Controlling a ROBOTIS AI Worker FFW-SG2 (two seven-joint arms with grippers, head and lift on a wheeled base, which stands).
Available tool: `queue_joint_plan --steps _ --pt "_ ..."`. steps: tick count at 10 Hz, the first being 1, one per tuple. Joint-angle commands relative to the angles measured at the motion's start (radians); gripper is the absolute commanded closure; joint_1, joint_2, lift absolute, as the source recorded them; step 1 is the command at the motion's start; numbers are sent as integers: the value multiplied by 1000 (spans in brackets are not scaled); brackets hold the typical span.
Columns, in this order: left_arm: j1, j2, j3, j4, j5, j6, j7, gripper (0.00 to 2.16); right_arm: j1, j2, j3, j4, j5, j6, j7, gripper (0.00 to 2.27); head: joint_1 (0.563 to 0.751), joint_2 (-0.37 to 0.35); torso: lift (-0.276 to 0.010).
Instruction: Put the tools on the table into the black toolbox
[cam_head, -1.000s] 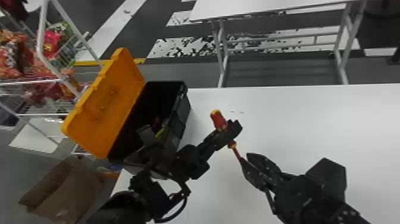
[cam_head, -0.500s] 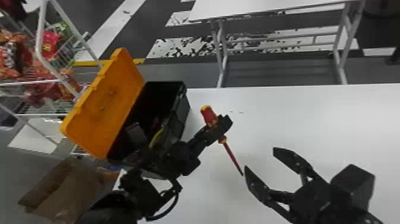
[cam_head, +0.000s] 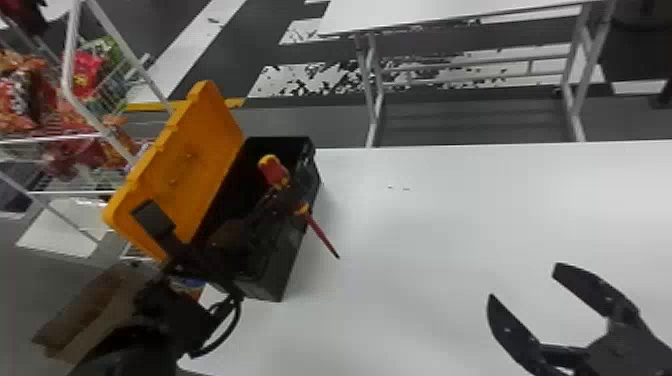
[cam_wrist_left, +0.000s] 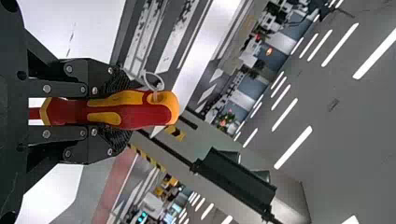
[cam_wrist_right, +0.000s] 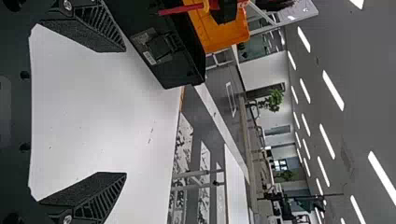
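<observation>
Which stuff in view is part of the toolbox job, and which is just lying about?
Job:
- red-and-yellow screwdriver, in the left gripper
- black toolbox, orange lid open
- white table under it
- right gripper, open and empty

Just about:
- bright packets on the wire rack
- brown cardboard
- far table

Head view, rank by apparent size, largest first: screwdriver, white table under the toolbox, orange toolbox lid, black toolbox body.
1. White table
2. Orange toolbox lid and black toolbox body: too close to rank, the left arm covers part of the body
3. Screwdriver
</observation>
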Motion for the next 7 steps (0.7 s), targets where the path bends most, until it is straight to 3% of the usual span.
queue_joint_plan --steps 1,2,3,5,6,7 --pt "-11 -4 44 5 -46 -71 10 2118 20 1 -62 2 -33 -14 11 70 695 343 -75" --pt "-27 -4 78 5 -48 -74 22 2118 28 1 -93 5 -54 -14 15 73 695 350 -75" --pt "-44 -4 91 13 -92 -141 36 2115 36 1 -114 8 -70 -17 23 76 695 350 -75" --pt "-111 -5 88 117 -170 -218 36 2108 43 1 -128 23 -73 -54 25 80 695 350 -75" --pt "-123 -5 79 170 -204 -276 50 1973 43 1 -128 32 -73 -66 25 80 695 350 -75" --pt "-133 -11 62 225 -247 -371 55 1619 43 1 -128 38 -74 -73 25 80 695 350 -75"
